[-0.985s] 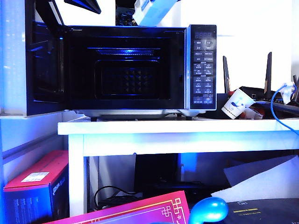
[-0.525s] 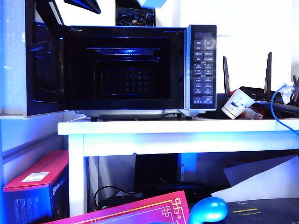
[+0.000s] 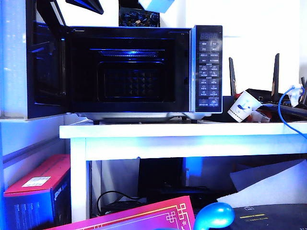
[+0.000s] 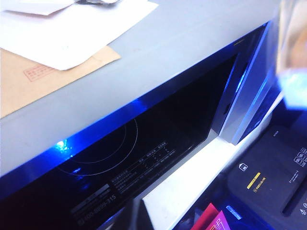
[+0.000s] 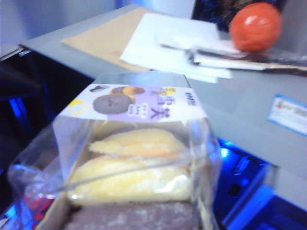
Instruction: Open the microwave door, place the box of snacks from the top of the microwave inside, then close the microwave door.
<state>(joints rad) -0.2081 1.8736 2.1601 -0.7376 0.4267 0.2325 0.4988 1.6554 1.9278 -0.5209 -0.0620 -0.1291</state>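
Lifted since a second ago, the pale cream rectangular box of snacks (image 3: 156,4) now shows only its lower corner at the upper edge of the exterior view, above the large black-fronted microwave (image 3: 144,72). In the right wrist view the same box (image 5: 132,158), a clear-lidded carton of yellow and brown cakes, fills the foreground, carried by the right gripper; its fingers are hidden behind the carton. The glossy black microwave door (image 3: 45,67) stands swung open at the left, exposing the dark cavity. Only the tip of the left gripper shows, so its fingers cannot be judged. A white counter (image 3: 192,130) carries the microwave and a white paper cup with dark blue pattern (image 3: 241,108).
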